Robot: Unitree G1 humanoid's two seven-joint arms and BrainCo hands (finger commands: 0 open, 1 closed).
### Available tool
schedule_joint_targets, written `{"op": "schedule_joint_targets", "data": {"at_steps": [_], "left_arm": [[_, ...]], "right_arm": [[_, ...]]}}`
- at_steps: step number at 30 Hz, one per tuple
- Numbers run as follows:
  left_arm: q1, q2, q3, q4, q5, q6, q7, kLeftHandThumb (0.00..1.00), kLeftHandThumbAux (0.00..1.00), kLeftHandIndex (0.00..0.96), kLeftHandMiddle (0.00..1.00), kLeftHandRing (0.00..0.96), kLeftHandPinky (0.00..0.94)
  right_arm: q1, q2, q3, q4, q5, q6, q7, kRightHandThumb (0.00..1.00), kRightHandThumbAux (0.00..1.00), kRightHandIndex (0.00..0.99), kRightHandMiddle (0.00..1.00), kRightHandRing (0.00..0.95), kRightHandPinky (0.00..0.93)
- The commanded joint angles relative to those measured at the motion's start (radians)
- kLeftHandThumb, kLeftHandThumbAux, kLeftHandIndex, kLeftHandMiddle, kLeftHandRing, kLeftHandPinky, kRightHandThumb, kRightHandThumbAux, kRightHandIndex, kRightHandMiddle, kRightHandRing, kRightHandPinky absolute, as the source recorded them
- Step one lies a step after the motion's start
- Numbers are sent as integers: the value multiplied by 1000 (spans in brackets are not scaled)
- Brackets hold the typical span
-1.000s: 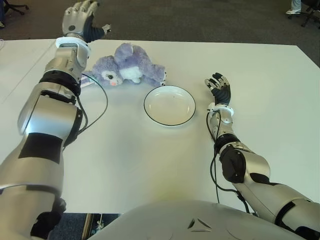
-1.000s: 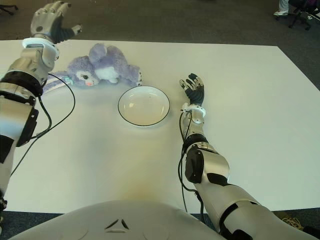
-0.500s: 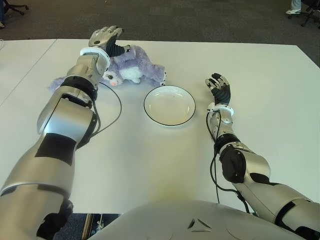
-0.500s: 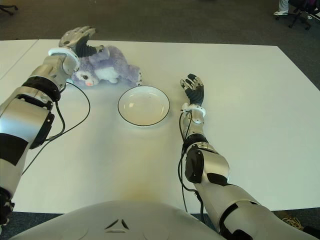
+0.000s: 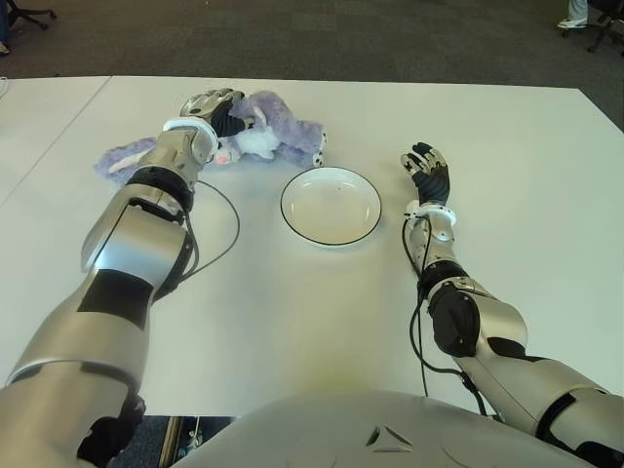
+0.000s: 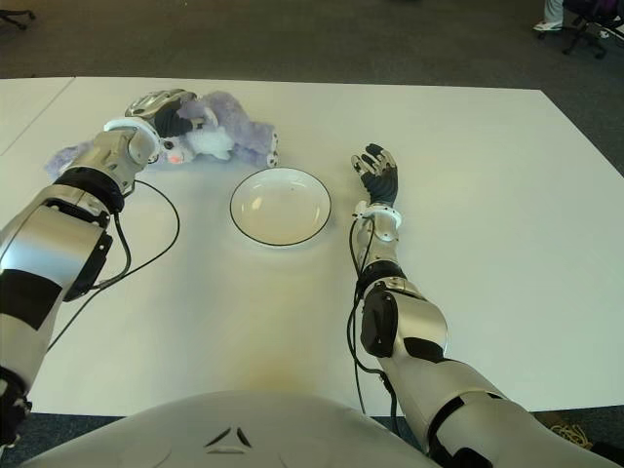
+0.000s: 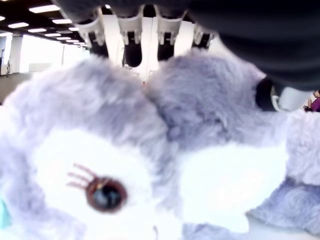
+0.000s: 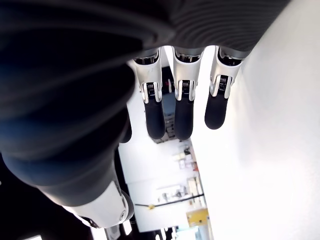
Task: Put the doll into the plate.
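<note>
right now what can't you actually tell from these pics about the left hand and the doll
- Grasp: in the left wrist view the doll fills the picture; the fingers reach past its fur, closure unclear.
- Doll's head: in the eye views the left hand covers it.
- Right hand, open beside the plate: the right wrist view doesn't show the doll.

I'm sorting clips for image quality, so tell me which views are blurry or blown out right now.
Left wrist view: doll fills the frame, soft, white fur overexposed. Right wrist view: right hand dark, table washed out white. Eye views: evenly lit, plate sharp.
</note>
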Motion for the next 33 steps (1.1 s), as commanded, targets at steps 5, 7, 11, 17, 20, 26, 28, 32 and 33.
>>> {"op": "schedule_joint_targets", "data": {"at_steps": [5, 7, 11, 17, 20, 26, 28, 32, 33], "left_arm": [[116, -50, -24, 30, 3, 55, -108, 367, 316, 0, 6, 74, 58], [122, -53, -34, 31, 8, 65, -134, 347, 314, 0, 3, 72, 69], [137, -58, -37, 31, 6, 73, -153, 351, 309, 0, 26, 105, 177], [166, -61, -33, 30, -1, 62, -173, 434, 337, 0, 167, 351, 561], [176, -61, -34, 30, -1, 58, -178, 449, 344, 0, 223, 431, 610], [194, -65, -17, 27, -21, 54, -177, 510, 337, 0, 160, 325, 429], [198, -66, -18, 26, -21, 53, -171, 518, 332, 0, 131, 231, 309], [206, -63, -39, 24, -3, 41, -122, 520, 328, 0, 88, 129, 148], [209, -62, -44, 23, 2, 40, -108, 522, 328, 0, 71, 107, 148]], "right_arm": [[230, 68, -36, 137, 42, 132, 2, 365, 868, 235, 220, 214, 214], [231, 67, -36, 137, 42, 133, 3, 356, 869, 232, 217, 210, 205], [231, 65, -37, 137, 42, 134, 4, 350, 871, 230, 216, 207, 203], [232, 63, -37, 137, 41, 133, 5, 346, 871, 222, 214, 206, 208], [232, 62, -35, 137, 38, 132, 3, 325, 872, 215, 209, 199, 200], [233, 58, -28, 137, 30, 132, -6, 302, 874, 207, 201, 195, 203], [233, 57, -27, 137, 29, 133, -6, 301, 877, 213, 201, 195, 204], [233, 56, -29, 137, 32, 134, -2, 321, 877, 223, 203, 196, 201], [232, 57, -30, 137, 32, 134, 0, 331, 873, 223, 203, 196, 203]]}}
